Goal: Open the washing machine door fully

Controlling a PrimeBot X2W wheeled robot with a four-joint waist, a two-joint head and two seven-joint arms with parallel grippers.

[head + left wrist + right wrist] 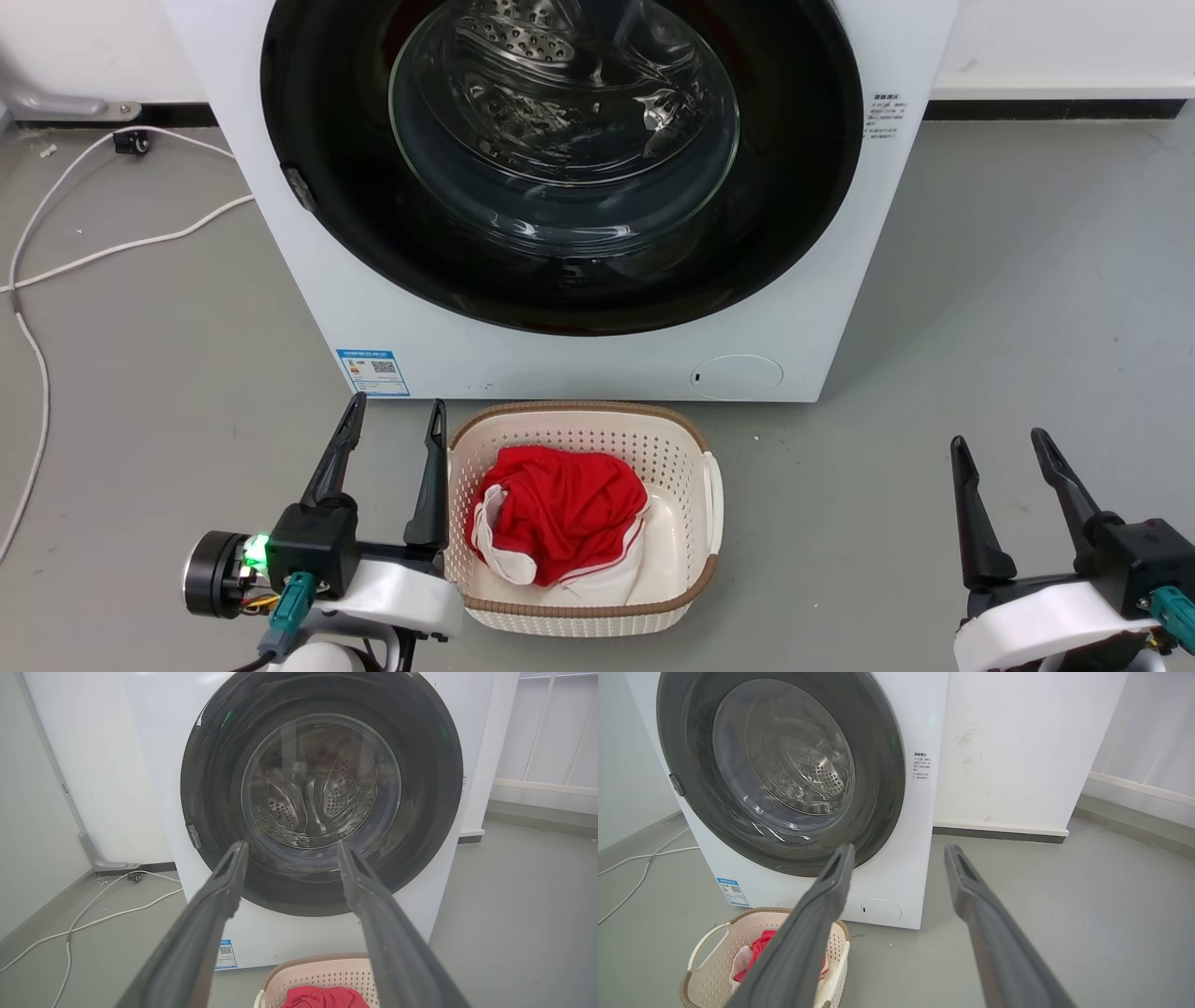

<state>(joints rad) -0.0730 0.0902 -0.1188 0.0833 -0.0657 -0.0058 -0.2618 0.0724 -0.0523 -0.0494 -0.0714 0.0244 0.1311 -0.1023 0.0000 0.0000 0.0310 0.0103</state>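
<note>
Head view looks down on a white washing machine [280, 280] at 12 o'clock. The washing machine door [327, 140], a wide glossy black ring around a bulging clear glass bowl, lies flush against the machine's front, closed. A steel drum shows through the glass. A small grey catch [299, 187] sits on the door's rim at 9 o'clock. Below the door, a round white flap [738, 376] is at 5 o'clock and a blue label [373, 371] at 7 o'clock.

On the grey floor [1027, 280] at 6 o'clock, just before the machine, stands a cream perforated basket [579, 415] with a brown rim. It holds a red and white garment [560, 509]. A white cable [37, 373] trails over the floor at 9 o'clock.

The left gripper [397, 401] is at 7 o'clock, just beside the basket's left wall, its two dark fingers spread and holding nothing. The right gripper [999, 437] is at 4 o'clock, well apart from the basket, also spread and empty. Both stand apart from the door.

Left wrist view has the left gripper [292, 843] pointing toward the door's lower half. Right wrist view has the door at 10 o'clock, with the right gripper [900, 847] pointing toward the machine's lower right corner.
</note>
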